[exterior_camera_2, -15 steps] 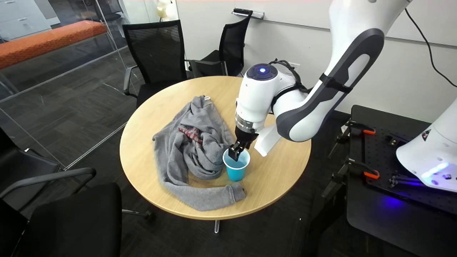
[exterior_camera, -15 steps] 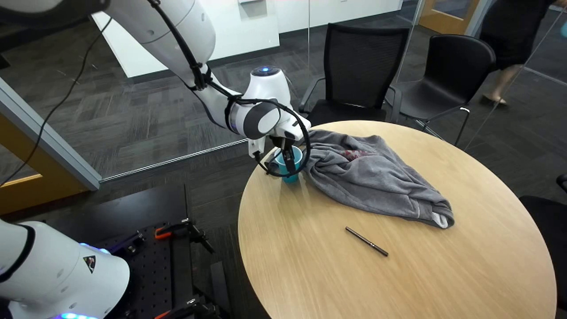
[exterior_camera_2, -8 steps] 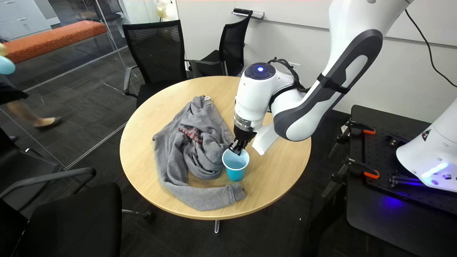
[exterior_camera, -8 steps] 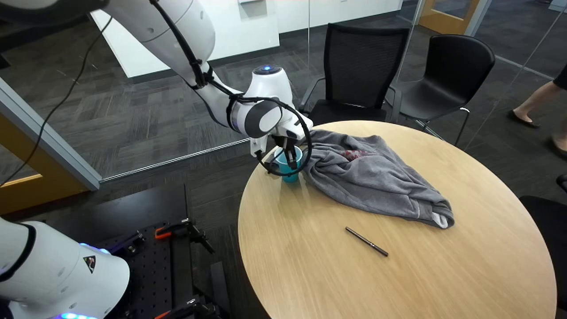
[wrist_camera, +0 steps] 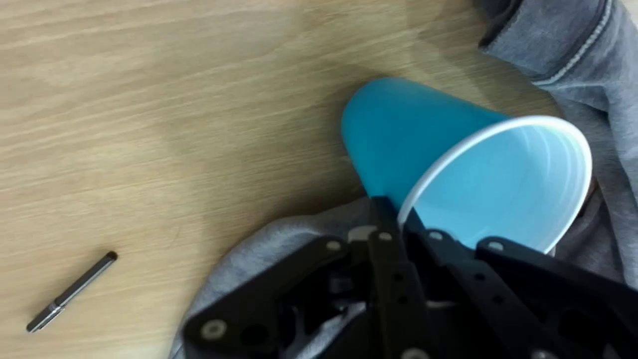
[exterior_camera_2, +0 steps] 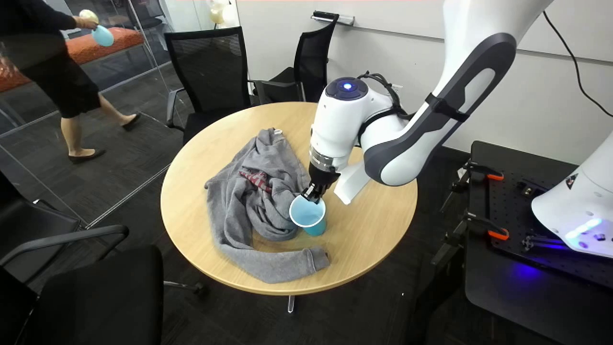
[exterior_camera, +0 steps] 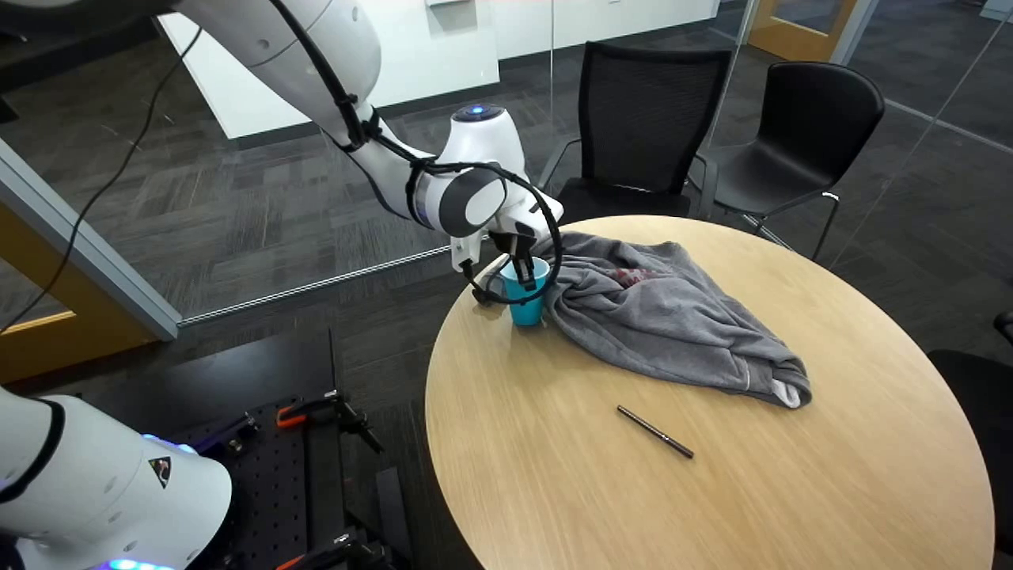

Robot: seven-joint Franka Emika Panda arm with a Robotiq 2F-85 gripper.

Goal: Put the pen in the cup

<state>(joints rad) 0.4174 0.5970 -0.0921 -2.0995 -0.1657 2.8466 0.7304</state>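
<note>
1. Panda arm (exterior_camera_2: 426,129): sloped down fr. the top edge in both ext. views to a low bend, then ran across to the wrist (exterior_camera_2: 335,120).
2. Base (exterior_camera: 119,483): white, cut off by the frame edge in both ext. views, w/ blue lights on.
3. Wrist: white housing, tilted a bit off vert.; blue lamp (exterior_camera_2: 347,86) lit on top.
4. Robotiq gripper (wrist_camera: 397,219): black, just below the wrist, pointed down at a slant; in wrist view it filled the btm. edge.
5. Fingers (wrist_camera: 385,252): side by side in a tight pinch, w/ only a narrow gap at the tips.
6. Outer links (wrist_camera: 264,294): slanted in twd. the fingers fr. both sides.
</note>
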